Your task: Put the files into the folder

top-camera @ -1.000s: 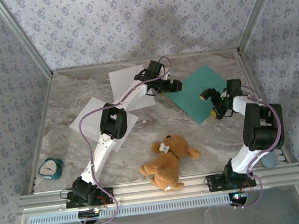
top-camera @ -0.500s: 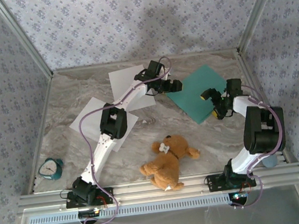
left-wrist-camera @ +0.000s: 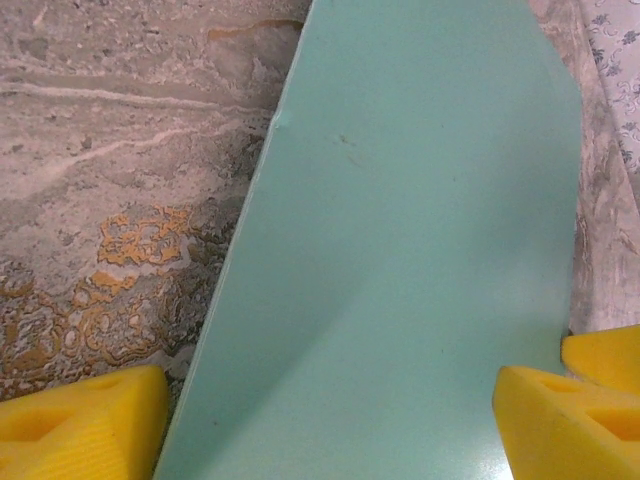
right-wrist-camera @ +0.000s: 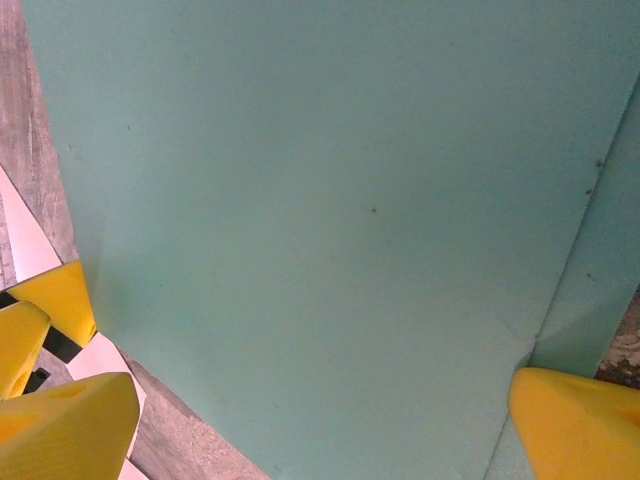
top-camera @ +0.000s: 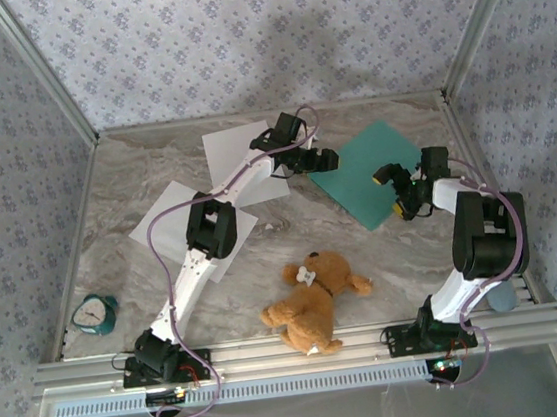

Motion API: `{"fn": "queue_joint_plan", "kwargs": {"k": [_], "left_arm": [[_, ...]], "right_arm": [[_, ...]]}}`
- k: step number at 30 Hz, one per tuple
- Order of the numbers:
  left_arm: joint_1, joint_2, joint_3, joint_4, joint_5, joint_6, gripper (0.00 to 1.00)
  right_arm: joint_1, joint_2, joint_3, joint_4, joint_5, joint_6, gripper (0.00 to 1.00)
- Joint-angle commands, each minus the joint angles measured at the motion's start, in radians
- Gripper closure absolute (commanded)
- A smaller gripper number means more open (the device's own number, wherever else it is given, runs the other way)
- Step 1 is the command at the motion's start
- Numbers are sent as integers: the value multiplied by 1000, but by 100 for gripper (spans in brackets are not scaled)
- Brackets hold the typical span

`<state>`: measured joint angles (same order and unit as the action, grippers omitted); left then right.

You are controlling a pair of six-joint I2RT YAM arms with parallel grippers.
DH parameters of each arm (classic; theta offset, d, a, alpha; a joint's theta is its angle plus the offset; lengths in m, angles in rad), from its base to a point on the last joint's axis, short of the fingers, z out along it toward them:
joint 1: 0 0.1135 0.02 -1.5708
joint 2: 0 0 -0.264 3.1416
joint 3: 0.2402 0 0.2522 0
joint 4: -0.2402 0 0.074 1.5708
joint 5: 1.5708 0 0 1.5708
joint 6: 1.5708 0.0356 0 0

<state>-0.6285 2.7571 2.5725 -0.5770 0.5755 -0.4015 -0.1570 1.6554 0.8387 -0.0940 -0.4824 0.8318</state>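
The teal folder [top-camera: 370,173] lies shut on the marble table at the back right. My left gripper [top-camera: 315,159] hangs open over its left corner. In the left wrist view the yellow fingers [left-wrist-camera: 80,420] stand wide apart, with the folder [left-wrist-camera: 420,250] between and below them. My right gripper [top-camera: 398,193] is open at the folder's near right edge, low over the cover [right-wrist-camera: 320,180], its fingertips [right-wrist-camera: 575,420] far apart. One white sheet [top-camera: 232,153] lies at the back centre. A second sheet [top-camera: 171,219] lies partly under the left arm.
A brown teddy bear [top-camera: 314,295] lies near the front centre. A small teal alarm clock [top-camera: 94,313] sits at the front left, and a blue object [top-camera: 503,296] stands by the right arm's base. Patterned walls and metal rails close in the table.
The right arm's elbow has shifted slightly. Both grippers, the folder and the sheets stay where they were.
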Motion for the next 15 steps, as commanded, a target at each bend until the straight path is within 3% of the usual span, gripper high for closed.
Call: {"fn": "queue_joint_plan", "kwargs": {"k": [1, 15], "left_arm": [[-16, -22, 14, -42, 35, 7, 16], [-16, -22, 12, -34, 35, 3, 18]], "right_arm": [[8, 35, 2, -14, -5, 12, 2], [9, -14, 0, -104, 74, -26, 0]]}}
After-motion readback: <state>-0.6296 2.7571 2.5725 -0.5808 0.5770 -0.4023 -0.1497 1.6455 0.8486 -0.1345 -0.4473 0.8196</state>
